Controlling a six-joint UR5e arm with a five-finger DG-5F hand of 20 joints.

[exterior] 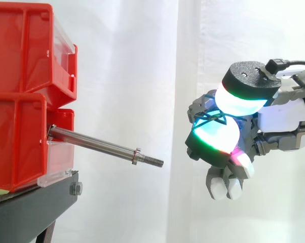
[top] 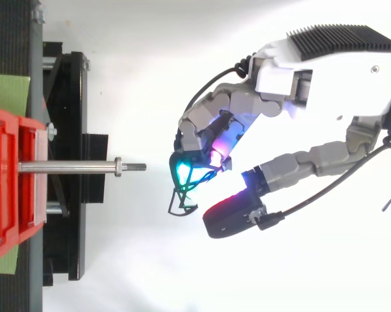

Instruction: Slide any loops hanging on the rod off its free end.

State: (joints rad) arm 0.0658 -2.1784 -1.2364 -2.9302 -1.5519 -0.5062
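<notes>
"So where are the thin loops (top: 181,198)?"
"Pinched in the hand's (top: 234,104) curled fingertips, just beyond the free end of the rod (exterior: 97,144), which looks bare."
"Next?"
"Sliding off seems done. I'd carry them clear and release."

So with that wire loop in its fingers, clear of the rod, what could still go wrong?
The loop is only pinched between the hand's fingers, with a slack part sticking out; it might slip free and drop. Also, the rod's threaded tip points at that slack part, so a move toward it could snag the loop.
</notes>
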